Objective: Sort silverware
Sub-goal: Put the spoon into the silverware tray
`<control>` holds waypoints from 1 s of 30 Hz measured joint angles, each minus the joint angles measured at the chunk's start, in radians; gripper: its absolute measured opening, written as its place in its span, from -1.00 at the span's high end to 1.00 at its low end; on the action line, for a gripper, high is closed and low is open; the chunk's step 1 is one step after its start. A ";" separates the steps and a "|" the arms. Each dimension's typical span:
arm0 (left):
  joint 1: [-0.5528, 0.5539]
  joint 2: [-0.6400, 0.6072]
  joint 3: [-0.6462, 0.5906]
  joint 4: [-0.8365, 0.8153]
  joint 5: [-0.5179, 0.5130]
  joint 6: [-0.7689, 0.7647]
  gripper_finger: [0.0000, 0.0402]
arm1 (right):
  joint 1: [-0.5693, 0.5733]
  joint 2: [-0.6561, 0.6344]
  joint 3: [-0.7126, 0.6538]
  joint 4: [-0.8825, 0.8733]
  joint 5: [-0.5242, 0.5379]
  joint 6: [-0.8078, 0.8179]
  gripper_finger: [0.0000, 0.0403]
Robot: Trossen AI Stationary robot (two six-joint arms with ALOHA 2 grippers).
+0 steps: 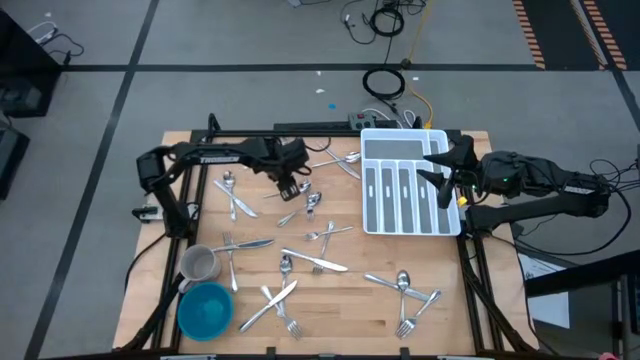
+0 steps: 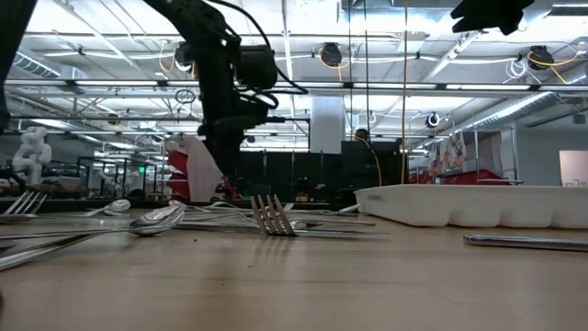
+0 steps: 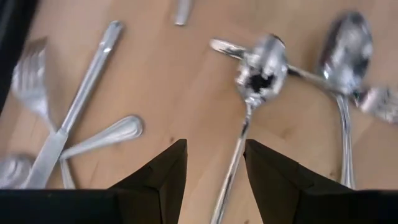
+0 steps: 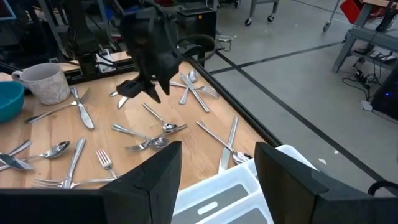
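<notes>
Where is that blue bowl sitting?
In the high view, the blue bowl sits at the table's near left corner, beside the grey mug.

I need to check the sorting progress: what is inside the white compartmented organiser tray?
The white compartmented organiser tray shows only bare grey slots. The right claw hangs over one edge, hiding part of that side.

Left tool [image 1: 291,187] hangs low, fingers parted; right tool [image 1: 437,172] open, raised.
</notes>
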 joint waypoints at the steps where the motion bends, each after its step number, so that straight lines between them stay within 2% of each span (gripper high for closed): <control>1: -0.004 0.007 0.000 0.000 0.006 0.042 0.16 | 0.000 0.000 0.000 0.000 0.000 0.000 0.02; 8: -0.023 0.026 0.000 0.010 0.032 0.314 0.16 | 0.000 0.000 0.000 0.013 0.004 0.009 0.02; 17: -0.016 0.026 0.000 0.025 0.162 0.431 0.16 | 0.000 0.022 0.000 0.018 0.005 0.010 0.02; 23: 0.002 0.031 0.000 0.029 0.148 0.405 0.16 | 0.000 0.042 0.000 -0.003 0.004 0.007 0.02; 30: 0.020 0.103 0.000 0.072 0.143 0.352 0.16 | 0.000 0.049 0.000 -0.003 0.000 0.000 0.02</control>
